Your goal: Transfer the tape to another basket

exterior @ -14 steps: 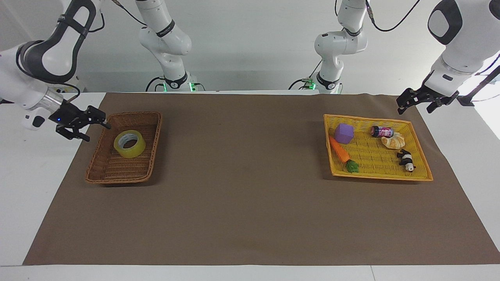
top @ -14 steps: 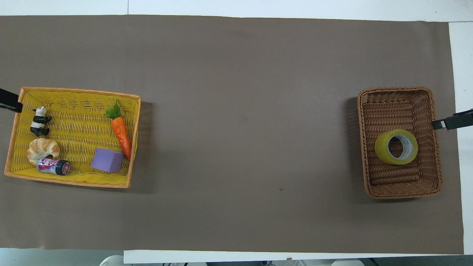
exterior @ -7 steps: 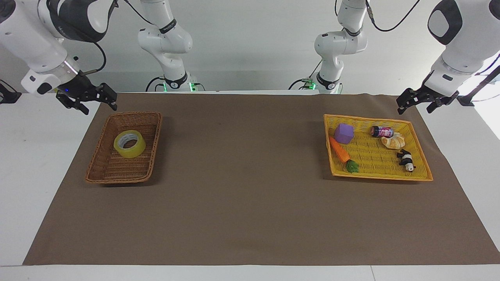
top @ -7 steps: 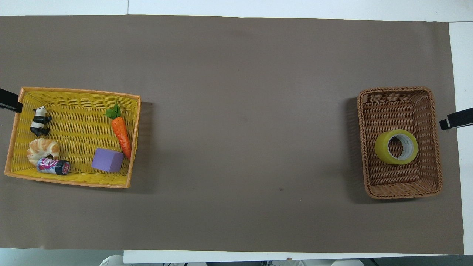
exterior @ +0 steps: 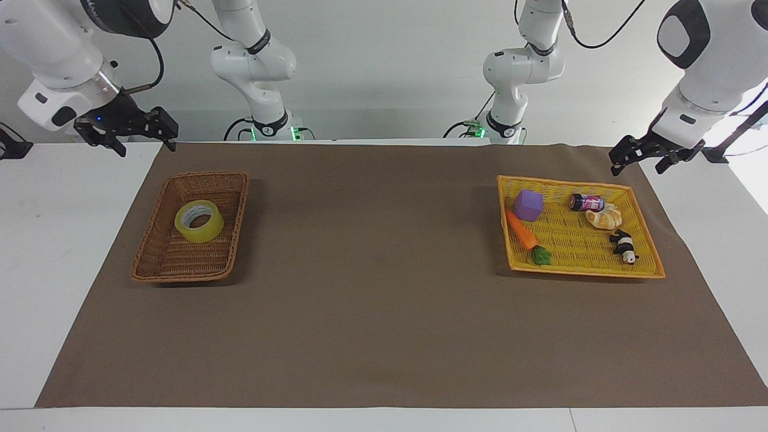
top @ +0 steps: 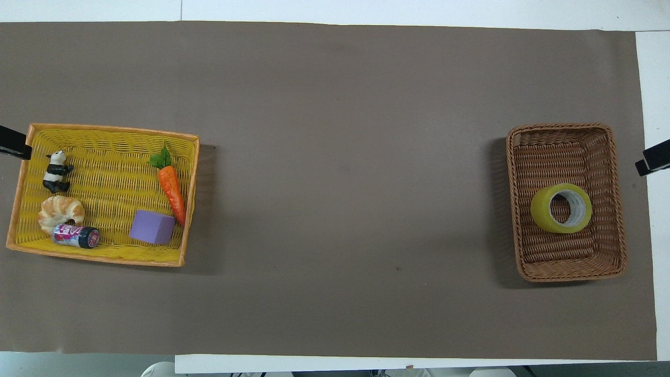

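The tape (exterior: 199,221), a yellow roll lying flat, sits in the brown wicker basket (exterior: 180,276) at the right arm's end of the table. It also shows in the overhead view (top: 561,208), in the basket (top: 568,275). My right gripper (exterior: 147,149) is open and empty, raised over the table's corner beside the basket, clear of its rim; only its tip (top: 651,159) shows from above. My left gripper (exterior: 636,170) is open and empty, waiting over the mat's edge by the yellow tray.
A flat yellow woven tray (exterior: 585,270) at the left arm's end holds a purple cube (exterior: 528,205), a carrot (exterior: 521,230), a small can (exterior: 585,202), a croissant (exterior: 605,217) and a panda figure (exterior: 624,246). Brown mat (exterior: 372,270) lies between the basket and the tray.
My right gripper has risen and drawn back from the brown basket's rim toward the robots' end. The tape stays in the basket. The left arm has not moved.
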Robot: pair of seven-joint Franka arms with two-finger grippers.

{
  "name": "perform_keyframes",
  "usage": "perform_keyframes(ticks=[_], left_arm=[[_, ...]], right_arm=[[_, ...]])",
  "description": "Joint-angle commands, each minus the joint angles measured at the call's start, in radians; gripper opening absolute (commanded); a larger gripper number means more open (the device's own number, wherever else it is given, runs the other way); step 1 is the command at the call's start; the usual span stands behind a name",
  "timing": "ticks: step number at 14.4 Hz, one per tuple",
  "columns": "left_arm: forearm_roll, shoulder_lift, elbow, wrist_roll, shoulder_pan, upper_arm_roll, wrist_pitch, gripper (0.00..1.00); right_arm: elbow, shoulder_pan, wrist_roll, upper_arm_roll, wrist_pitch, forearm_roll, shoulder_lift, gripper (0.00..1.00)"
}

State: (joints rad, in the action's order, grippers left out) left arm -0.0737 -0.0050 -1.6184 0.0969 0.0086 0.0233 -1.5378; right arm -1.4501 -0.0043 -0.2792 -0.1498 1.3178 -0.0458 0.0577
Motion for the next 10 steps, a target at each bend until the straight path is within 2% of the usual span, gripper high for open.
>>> perform_keyframes(ticks=[1, 4, 10], left_arm=[[-0.014, -0.029, -0.035, 0.004, 0.001, -0.002, -0.021, 1.00], [-0.014, -0.029, -0.035, 0.004, 0.001, -0.002, -0.021, 1.00], [-0.014, -0.029, -0.035, 0.006, 0.001, -0.002, -0.021, 1.00]], right_arm=[[0.001, 0.009, 0.006, -0.020, -0.017, -0.011, -0.007, 1.00], [-0.055, 0.039, 0.029, -0.025, -0.015, -0.023, -0.062, 1.00], [-0.061, 0.038, 0.043, -0.025, -0.008, -0.023, -0.062, 1.00]])
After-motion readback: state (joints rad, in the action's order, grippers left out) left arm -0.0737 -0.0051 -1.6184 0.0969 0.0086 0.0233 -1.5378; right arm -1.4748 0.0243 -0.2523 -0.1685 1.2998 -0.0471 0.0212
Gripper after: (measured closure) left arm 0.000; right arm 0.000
